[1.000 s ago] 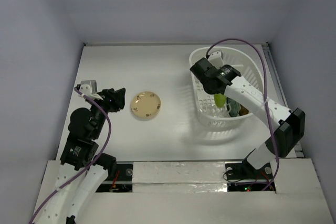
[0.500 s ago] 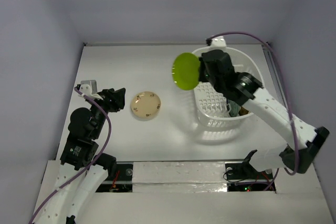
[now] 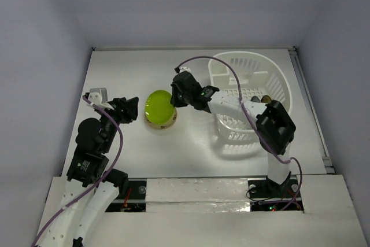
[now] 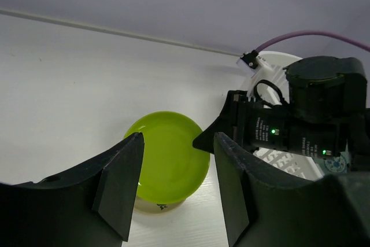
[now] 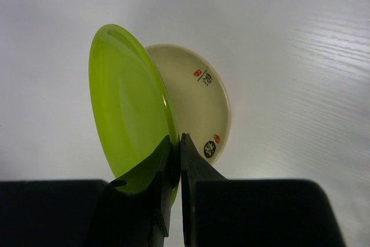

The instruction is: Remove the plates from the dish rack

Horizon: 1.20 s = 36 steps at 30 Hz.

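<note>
My right gripper [image 3: 173, 99] is shut on the rim of the lime green plate [image 3: 158, 106] and holds it just over the beige plate [image 3: 167, 122] on the table. In the right wrist view the lime plate [image 5: 124, 105] is pinched between the jaws [image 5: 176, 148], with the beige plate [image 5: 199, 105] behind it. In the left wrist view the lime plate [image 4: 167, 163] covers most of the beige plate [image 4: 156, 206]. My left gripper [image 3: 130, 108] is open and empty, left of the plates. The white dish rack [image 3: 272, 67] stands at the right, with other plates [image 3: 266, 100] barely visible inside.
The right arm [image 3: 231, 105] stretches from the rack's front across the table's middle. Grey walls close in the table at the back and sides. The right arm's black wrist [image 4: 300, 125] fills the right of the left wrist view.
My right gripper lifted the lime green plate out of the dish rack and carried it left and down, over the beige plate. The left arm has not moved.
</note>
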Motion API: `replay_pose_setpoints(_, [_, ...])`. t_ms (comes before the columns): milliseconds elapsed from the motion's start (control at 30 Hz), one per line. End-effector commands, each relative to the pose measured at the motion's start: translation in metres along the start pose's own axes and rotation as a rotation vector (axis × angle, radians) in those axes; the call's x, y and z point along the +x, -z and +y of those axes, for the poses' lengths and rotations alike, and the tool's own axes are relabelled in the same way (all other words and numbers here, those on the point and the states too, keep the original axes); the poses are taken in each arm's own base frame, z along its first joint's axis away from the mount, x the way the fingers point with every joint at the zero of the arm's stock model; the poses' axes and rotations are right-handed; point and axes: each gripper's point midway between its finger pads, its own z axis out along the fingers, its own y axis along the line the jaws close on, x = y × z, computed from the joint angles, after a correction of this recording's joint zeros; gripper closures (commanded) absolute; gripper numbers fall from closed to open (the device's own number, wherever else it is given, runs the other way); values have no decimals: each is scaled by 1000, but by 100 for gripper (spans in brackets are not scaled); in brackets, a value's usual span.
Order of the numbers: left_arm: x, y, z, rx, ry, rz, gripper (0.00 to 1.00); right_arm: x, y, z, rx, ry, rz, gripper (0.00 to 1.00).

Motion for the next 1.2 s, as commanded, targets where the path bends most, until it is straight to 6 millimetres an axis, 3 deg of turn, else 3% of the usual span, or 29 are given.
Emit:
replay_pose_setpoints(0, [-15,-1,-9,32,11,-49,52,-34,0,36,-126,-103,-109,100])
replay_pose_setpoints(300, [-17,0,-10,36,12,-54,52,15,-30,13,-78,-135,-22,87])
replay_pose_setpoints(500, [-16,0,-10,35,13,-53,52,38,-34,1,-56,-132,29,76])
replay_pose_setpoints(633, [-18,1,-10,39,14,-58,52,51,-32,-8,-31,-120,59,63])
replay_pose_setpoints(800, [-19,1,-11,44,16,-61,52,52,-21,-11,-9,-66,66,35])
replay_pose_setpoints(867, [-19,2,-12,46,16,-62,52,43,-10,-10,13,-37,47,25])
replay_pose_setpoints(933, [-19,3,-12,47,15,-65,52,32,1,-14,40,-20,28,22])
replay_pose_setpoints(967, [-19,3,-12,47,16,-66,52,17,16,-10,31,-19,-8,20])
replay_pose_setpoints(1033, [-19,3,-12,49,16,-65,52,1,36,-17,74,1,-52,21])
replay_pose_setpoints(1067, [-21,4,-13,50,17,-70,52,-6,47,-21,91,10,-76,31])
replay_pose_setpoints(1100, [-20,4,-12,50,17,-68,52,-27,76,-22,101,21,-139,42])
replay_pose_setpoints(1133, [-21,4,-13,52,17,-69,52,-43,93,-39,189,24,-205,60])
replay_pose_setpoints(1167, [-21,5,-13,52,15,-71,53,-38,110,-57,261,42,-194,96])
